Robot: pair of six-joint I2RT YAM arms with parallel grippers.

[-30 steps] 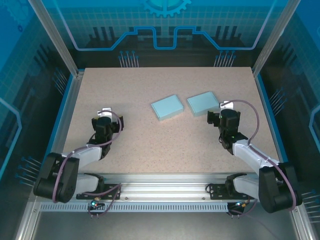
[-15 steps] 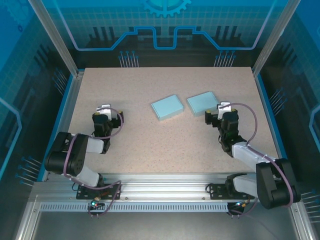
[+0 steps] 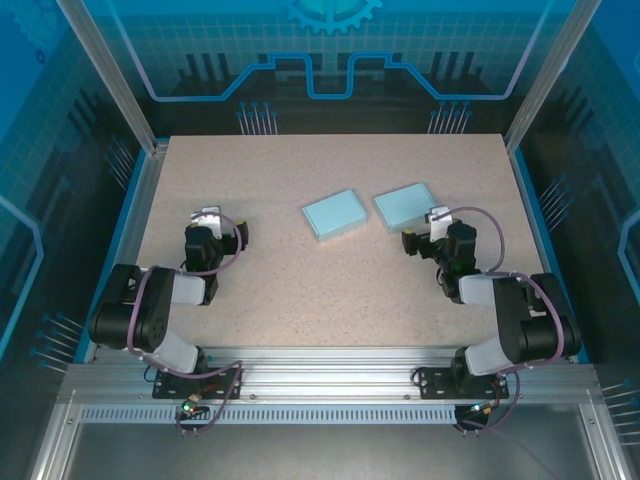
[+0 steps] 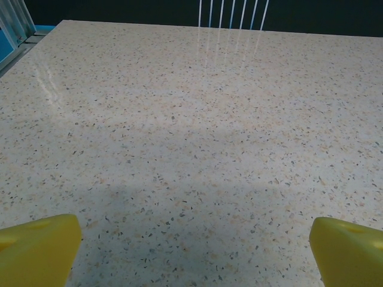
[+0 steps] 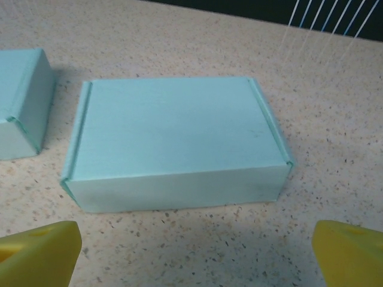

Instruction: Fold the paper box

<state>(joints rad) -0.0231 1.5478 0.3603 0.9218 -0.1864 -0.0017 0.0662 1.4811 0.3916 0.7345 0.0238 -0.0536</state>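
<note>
Two closed light-blue paper boxes lie on the table: one at centre, the other to its right. In the right wrist view the right box sits just ahead of my fingers, lid shut, and a corner of the other box shows at left. My right gripper hangs low over the table just short of the right box, open, with nothing between its yellow fingertips. My left gripper is open over bare table at the left, far from both boxes.
The speckled beige table ends in a metal rail at the near side and blue-lit enclosure walls on the other sides. The left wrist view looks across bare tabletop toward the far edge.
The right arm has lowered. The right gripper has edged left toward the right box. The boxes have not moved.
</note>
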